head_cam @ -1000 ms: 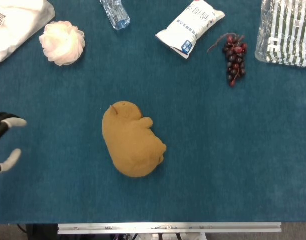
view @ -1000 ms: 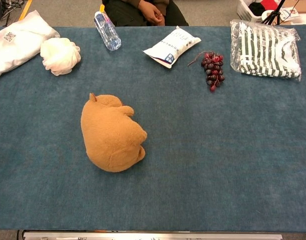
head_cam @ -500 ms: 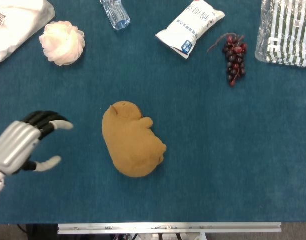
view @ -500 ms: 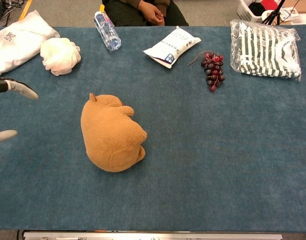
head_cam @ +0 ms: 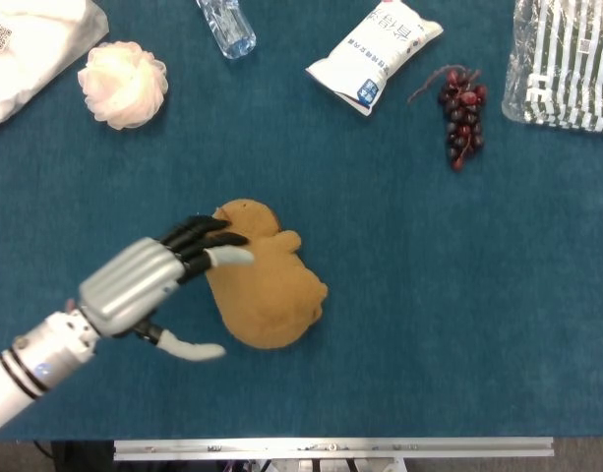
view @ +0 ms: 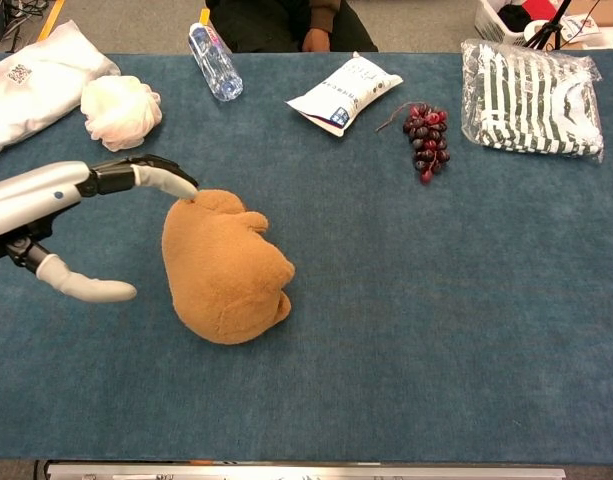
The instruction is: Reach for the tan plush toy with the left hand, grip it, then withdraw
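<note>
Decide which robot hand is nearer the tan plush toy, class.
Left. The left robot hand is open at the tan plush toy, fingers over its head end. The right robot hand shows in neither view.

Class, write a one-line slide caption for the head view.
Left hand, fingers spread, reaches the tan plush toy on the blue table.

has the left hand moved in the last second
Yes. The left hand has come in from the table's left edge, rightward to the tan plush toy, its fingers now spread over the toy's left end.
</note>
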You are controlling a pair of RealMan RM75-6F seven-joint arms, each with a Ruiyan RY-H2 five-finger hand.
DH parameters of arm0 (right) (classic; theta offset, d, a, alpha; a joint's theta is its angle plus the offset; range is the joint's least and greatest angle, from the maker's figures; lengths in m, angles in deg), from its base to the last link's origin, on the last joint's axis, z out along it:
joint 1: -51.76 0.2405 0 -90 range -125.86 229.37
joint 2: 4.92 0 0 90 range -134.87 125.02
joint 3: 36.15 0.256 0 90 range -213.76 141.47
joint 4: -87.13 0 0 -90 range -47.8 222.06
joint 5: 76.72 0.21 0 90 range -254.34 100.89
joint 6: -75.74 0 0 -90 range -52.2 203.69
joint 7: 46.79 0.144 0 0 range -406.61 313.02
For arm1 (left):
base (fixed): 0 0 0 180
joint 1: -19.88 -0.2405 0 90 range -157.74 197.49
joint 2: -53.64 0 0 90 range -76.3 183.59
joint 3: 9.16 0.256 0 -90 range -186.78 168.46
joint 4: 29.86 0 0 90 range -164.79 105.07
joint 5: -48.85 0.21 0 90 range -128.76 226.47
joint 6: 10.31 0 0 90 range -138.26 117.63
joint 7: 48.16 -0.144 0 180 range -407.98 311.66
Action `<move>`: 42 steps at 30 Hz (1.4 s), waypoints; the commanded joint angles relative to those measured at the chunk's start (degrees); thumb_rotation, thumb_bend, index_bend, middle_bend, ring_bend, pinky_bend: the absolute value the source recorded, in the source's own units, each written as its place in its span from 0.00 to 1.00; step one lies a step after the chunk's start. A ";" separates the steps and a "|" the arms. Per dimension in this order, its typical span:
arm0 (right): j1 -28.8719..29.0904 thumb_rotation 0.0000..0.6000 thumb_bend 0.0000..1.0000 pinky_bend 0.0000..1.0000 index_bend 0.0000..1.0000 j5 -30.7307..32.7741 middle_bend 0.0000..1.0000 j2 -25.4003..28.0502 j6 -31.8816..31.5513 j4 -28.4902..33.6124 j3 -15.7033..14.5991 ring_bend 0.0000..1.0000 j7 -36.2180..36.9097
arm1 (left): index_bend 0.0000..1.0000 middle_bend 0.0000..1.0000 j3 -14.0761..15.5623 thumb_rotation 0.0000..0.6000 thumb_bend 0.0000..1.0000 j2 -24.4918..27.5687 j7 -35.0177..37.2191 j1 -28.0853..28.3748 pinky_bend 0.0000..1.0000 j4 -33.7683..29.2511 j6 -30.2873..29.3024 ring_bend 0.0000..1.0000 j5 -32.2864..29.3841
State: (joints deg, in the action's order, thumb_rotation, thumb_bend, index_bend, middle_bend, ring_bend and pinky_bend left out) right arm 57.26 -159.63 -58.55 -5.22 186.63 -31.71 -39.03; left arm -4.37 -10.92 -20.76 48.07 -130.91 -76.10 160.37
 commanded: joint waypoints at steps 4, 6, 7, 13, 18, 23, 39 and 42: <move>-0.10 1.00 0.21 0.25 0.21 0.18 0.35 -0.05 0.03 0.05 -0.02 0.16 -0.10 | 0.16 0.13 0.42 0.53 0.11 -4.71 0.99 3.76 0.05 2.24 1.80 0.05 1.30; -0.09 1.00 0.21 0.25 0.21 0.22 0.35 -0.19 0.11 0.11 -0.03 0.16 -0.08 | 0.16 0.13 0.27 0.53 0.11 -6.57 0.08 4.66 0.05 3.28 2.40 0.05 1.22; -0.07 1.00 0.21 0.25 0.21 0.19 0.35 -0.23 0.15 0.11 -0.05 0.16 -0.10 | 0.16 0.13 0.25 0.53 0.11 -7.38 -0.59 4.94 0.05 3.79 2.67 0.05 1.15; -0.09 1.00 0.21 0.25 0.21 0.18 0.35 -0.19 0.13 0.14 -0.02 0.16 -0.28 | 0.16 0.13 1.00 0.53 0.11 -12.79 -2.97 6.17 0.04 7.32 4.25 0.05 -0.08; -0.34 1.00 0.21 0.25 0.21 0.35 0.35 -0.04 0.07 0.14 -0.13 0.16 -0.18 | 0.16 0.13 2.29 0.53 0.11 -16.64 -4.88 6.30 0.04 10.46 4.56 0.05 -0.82; -0.64 1.00 0.21 0.25 0.21 0.29 0.35 -0.03 -0.08 0.11 -0.34 0.16 0.05 | 0.16 0.13 3.10 0.53 0.11 -19.52 -7.69 6.03 0.04 13.41 4.76 0.05 -2.12; -1.10 1.00 0.21 0.25 0.21 -0.28 0.35 0.03 -0.68 -0.21 -0.48 0.16 0.84 | 0.16 0.13 2.82 0.54 0.11 -19.05 -7.60 5.46 0.04 11.86 -2.34 0.05 -3.91; -1.19 1.00 0.21 0.25 0.21 -0.22 0.35 -0.01 -0.77 -0.34 -0.46 0.16 0.94 | 0.16 0.13 2.81 0.54 0.11 -19.13 -7.52 5.69 0.04 11.94 -2.25 0.05 -4.45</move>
State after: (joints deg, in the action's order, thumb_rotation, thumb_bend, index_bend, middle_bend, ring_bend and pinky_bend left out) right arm 56.07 -159.85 -58.55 -5.99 186.29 -32.17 -38.10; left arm -1.54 -30.05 -28.20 53.70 -119.01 -78.38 155.98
